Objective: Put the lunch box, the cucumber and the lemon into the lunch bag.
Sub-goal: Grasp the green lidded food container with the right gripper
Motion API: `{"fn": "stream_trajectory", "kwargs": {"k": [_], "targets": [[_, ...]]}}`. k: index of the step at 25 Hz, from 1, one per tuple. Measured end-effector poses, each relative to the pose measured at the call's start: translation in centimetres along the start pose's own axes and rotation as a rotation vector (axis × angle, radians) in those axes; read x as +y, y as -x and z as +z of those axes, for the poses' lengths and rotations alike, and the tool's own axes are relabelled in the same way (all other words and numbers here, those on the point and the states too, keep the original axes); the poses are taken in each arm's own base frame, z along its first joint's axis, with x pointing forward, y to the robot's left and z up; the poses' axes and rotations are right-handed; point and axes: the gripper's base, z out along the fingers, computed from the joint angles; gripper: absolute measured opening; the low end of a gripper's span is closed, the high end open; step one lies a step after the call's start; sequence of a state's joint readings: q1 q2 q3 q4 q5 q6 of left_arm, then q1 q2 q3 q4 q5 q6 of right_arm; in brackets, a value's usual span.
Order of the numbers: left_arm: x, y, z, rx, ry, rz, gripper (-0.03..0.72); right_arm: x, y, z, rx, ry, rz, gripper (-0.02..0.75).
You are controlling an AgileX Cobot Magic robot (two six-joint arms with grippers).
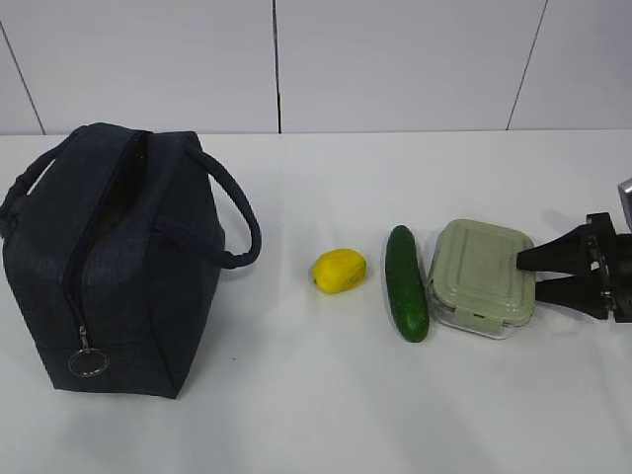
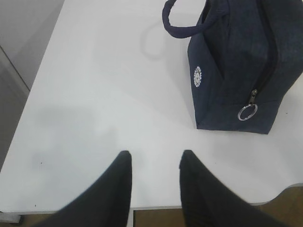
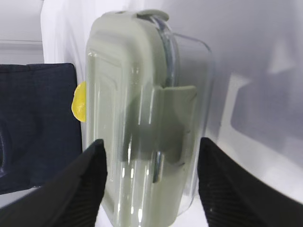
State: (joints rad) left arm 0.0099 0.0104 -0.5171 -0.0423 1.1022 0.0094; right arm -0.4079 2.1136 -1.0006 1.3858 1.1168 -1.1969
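While the box [image 1: 482, 276] lies flat at the desk's [image 1: 296, 415] right, the right pincer [image 1: 524, 273] straddles its right end, spread, one finger above the lid and one below. One cucumber [image 1: 406, 282] lies just left of it, one lemon [image 1: 339, 270] further left. One bag [image 1: 114, 257] stands unzipped far left, bare desk between. The left pincer [image 2: 154, 163] hovers half-spread, empty, near the desk's edge.

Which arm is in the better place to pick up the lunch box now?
The right. Its tool stands open around the lunch box, one finger above, one below. The left tool hangs open over bare table near the bag, far from it.
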Motion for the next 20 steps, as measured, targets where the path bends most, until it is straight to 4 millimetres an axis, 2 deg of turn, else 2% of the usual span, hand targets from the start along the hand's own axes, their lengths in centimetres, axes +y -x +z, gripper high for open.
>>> {"fn": "stream_trajectory", "kwargs": {"k": [5,12,20], "targets": [[0.0,0.0,0.0,0.0,0.0,0.0,0.246,0.4,-0.2,1.0,0.02,-0.01,-0.021,0.463],[0.0,0.0,0.0,0.0,0.0,0.0,0.246,-0.6,-0.4,1.9,0.011,0.035,0.046,0.464],[0.0,0.0,0.0,0.0,0.0,0.0,0.246,-0.9,-0.3,2.2,-0.004,0.057,0.063,0.463]]}}
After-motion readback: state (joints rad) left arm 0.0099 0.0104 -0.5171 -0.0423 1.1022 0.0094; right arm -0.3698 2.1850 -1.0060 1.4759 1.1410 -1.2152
